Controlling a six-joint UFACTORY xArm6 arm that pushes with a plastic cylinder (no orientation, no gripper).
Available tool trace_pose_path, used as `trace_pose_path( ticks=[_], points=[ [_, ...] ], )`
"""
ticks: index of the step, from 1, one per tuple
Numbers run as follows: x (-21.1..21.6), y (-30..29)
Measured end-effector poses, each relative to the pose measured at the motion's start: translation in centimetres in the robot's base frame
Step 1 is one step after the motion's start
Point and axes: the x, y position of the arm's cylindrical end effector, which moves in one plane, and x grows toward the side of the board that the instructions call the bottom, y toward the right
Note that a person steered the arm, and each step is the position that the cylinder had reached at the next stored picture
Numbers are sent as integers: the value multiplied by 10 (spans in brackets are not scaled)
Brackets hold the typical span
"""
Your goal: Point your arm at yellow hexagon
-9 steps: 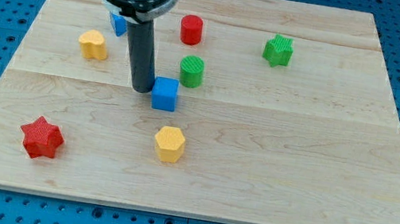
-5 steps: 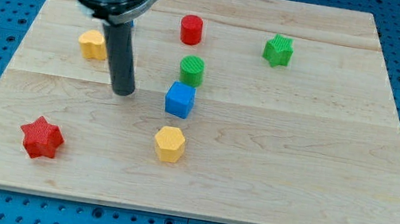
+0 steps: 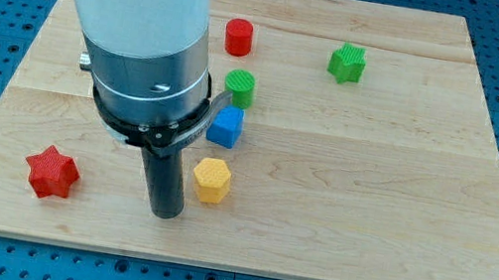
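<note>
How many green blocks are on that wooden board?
2. A green cylinder sits just above the blue cube near the middle; a green star lies toward the view's top right. The arm's big body may hide other blocks.

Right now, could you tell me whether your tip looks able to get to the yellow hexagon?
Probably yes. My tip sits just to the view's left of the yellow hexagon, slightly lower, with bare board between them; the blue cube lies above, off that path.
</note>
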Motion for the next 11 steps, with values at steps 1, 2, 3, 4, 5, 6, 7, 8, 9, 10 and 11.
trace_pose_path(
  ticks=[1,2,3,4,5,6,7,8,9,10,11],
  points=[
    [0,12],
    [0,32],
    [-4,17],
    [-4,17],
    [1,30],
    [4,50],
    [-1,53],
    [-8,13],
    [-12,0],
    [-11,1],
    [4,7]
  ],
)
